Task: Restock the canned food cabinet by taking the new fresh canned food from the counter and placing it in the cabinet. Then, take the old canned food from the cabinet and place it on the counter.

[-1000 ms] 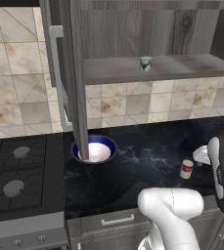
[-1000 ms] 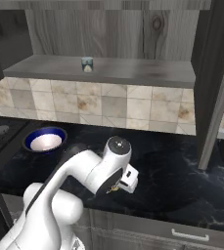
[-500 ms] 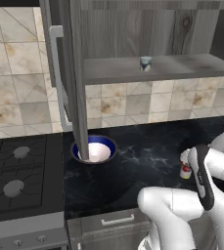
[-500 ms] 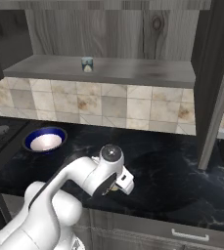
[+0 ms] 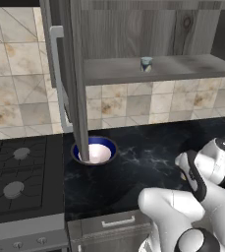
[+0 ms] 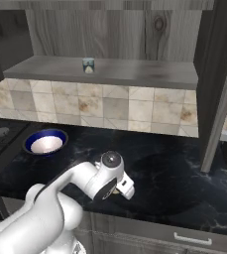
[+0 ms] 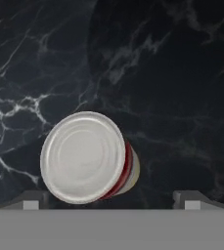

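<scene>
Restocking has barely begun: from the left base, the old canned food [image 5: 146,64] sits on the cabinet [image 5: 153,70] shelf. From my hand, my end effector [image 7: 111,201] hovers released above the new fresh canned food [image 7: 88,157], standing ungrasped on the tabletop [image 7: 172,73].

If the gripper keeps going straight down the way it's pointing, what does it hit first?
Probably the red-and-white can standing on the black counter. The open gripper looks down on its lid; the can sits left of centre, so one finger may clip it.
</scene>
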Motion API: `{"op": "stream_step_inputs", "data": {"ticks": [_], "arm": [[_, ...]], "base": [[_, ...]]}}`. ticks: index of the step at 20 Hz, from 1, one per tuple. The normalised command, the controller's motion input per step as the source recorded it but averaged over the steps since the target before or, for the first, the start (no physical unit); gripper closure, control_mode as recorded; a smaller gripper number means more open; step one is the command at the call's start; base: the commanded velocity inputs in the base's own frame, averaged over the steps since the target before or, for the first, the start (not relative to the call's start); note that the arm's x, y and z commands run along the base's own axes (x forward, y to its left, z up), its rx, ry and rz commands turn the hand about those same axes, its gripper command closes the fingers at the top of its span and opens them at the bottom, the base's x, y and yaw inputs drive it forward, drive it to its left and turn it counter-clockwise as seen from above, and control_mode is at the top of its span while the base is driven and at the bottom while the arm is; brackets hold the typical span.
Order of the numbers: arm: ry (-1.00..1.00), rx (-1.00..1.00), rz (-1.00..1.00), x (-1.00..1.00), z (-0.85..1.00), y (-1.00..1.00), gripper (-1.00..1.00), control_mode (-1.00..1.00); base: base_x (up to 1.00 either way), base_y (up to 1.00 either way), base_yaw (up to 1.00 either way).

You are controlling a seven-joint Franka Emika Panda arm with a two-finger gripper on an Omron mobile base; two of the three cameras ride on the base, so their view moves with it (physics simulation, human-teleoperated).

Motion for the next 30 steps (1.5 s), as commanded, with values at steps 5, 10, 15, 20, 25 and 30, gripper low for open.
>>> {"op": "stream_step_inputs", "data": {"ticks": [5, 10, 15, 20, 25, 30], "arm": [[0.02, 0.00, 0.00, 0.04, -0.20, -0.04, -1.00, -1.00], [0.00, 0.00, 0.00, 0.02, -0.12, 0.00, -1.00, -1.00], [0.00, 0.00, 0.00, 0.09, -0.06, 0.00, -1.00, -1.00], [0.00, -0.02, 0.00, 0.16, -0.04, 0.00, -1.00, -1.00], [0.00, -0.02, 0.00, 0.14, -0.01, 0.00, -1.00, -1.00], [0.00, -0.01, 0.00, 0.01, -0.02, 0.00, -1.00, -1.00]], "base": [[0.00, 0.00, 0.00], [0.00, 0.00, 0.00], [0.00, 0.00, 0.00], [0.00, 0.00, 0.00], [0.00, 0.00, 0.00], [0.00, 0.00, 0.00]]}}
